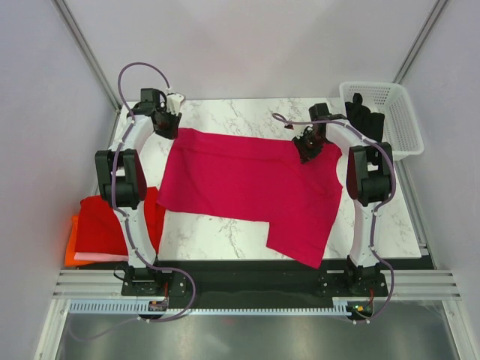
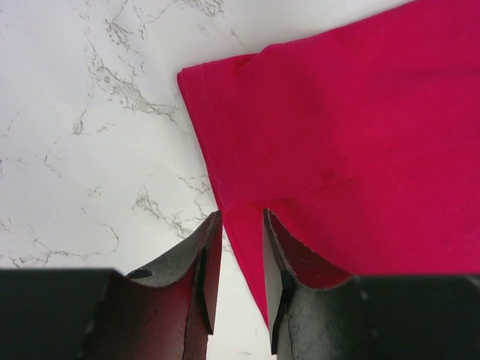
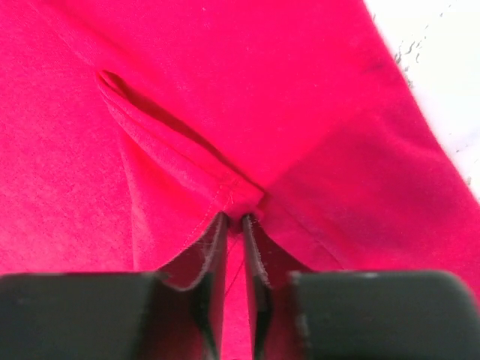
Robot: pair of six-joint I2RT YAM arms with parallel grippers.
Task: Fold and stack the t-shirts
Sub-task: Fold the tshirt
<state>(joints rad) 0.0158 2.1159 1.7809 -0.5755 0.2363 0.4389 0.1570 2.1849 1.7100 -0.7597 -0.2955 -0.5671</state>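
The raspberry-crimson t-shirt (image 1: 240, 180) lies spread across the marble table, its right part folded over and one corner hanging off the near edge. My left gripper (image 1: 166, 124) is at the shirt's far left corner. In the left wrist view the left gripper (image 2: 241, 217) has its jaws a little apart, with the shirt's hemmed edge (image 2: 225, 150) and bare table showing between them. My right gripper (image 1: 307, 148) sits on the shirt's far right part. In the right wrist view the right gripper (image 3: 234, 219) is shut on a raised fold of the shirt (image 3: 300, 90).
A folded brighter red shirt (image 1: 105, 217) lies on an orange one (image 1: 73, 244) at the table's near left corner. A white lattice basket (image 1: 405, 112) with a black item (image 1: 364, 116) in it stands at the far right. Bare marble (image 1: 217, 236) shows in front of the shirt.
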